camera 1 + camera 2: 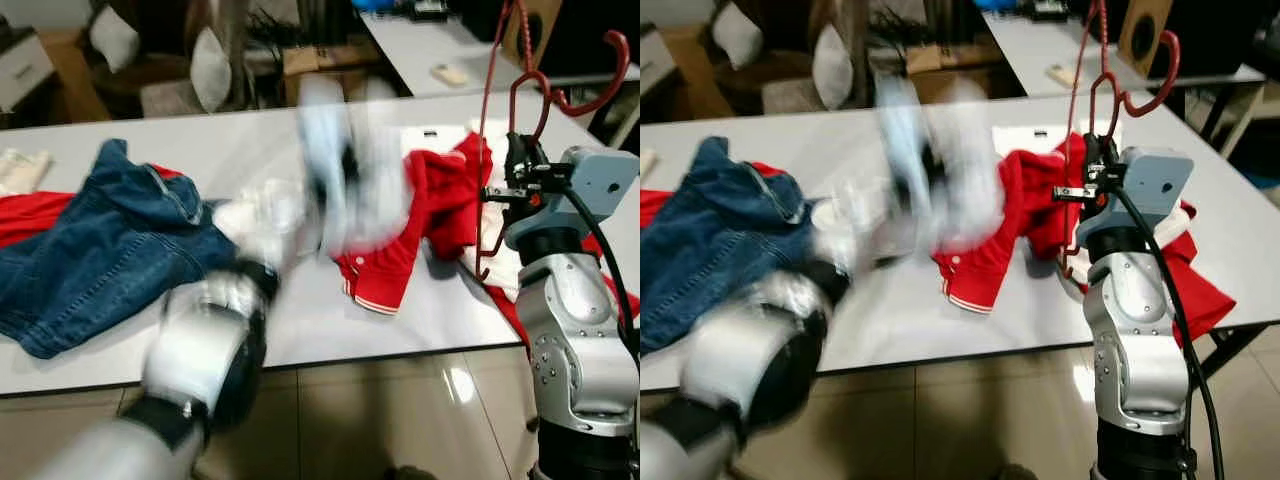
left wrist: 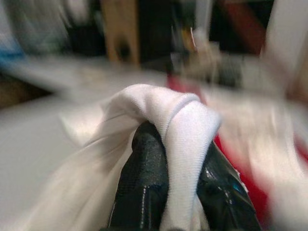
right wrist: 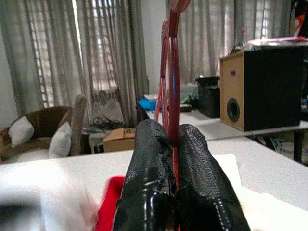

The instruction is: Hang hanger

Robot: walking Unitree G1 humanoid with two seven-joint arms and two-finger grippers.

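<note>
1. One red hanger (image 1: 520, 110) stands upright above the desk (image 1: 430, 320), pinched in the right tool (image 3: 174, 144).
2. One white garment (image 2: 159, 125) clamped in the blurred left tool (image 2: 180, 159), over the desk.
3. One denim jacket (image 1: 100, 250), one red polo shirt (image 1: 420, 220) on the desk.

Both head views looked forward and down over the white table (image 1: 440, 330), sharing nearly one scene. The left wrist view sat close along its fingers (image 2: 144, 183); the right wrist view looked past its fingers (image 3: 149, 183) across the room.
</note>
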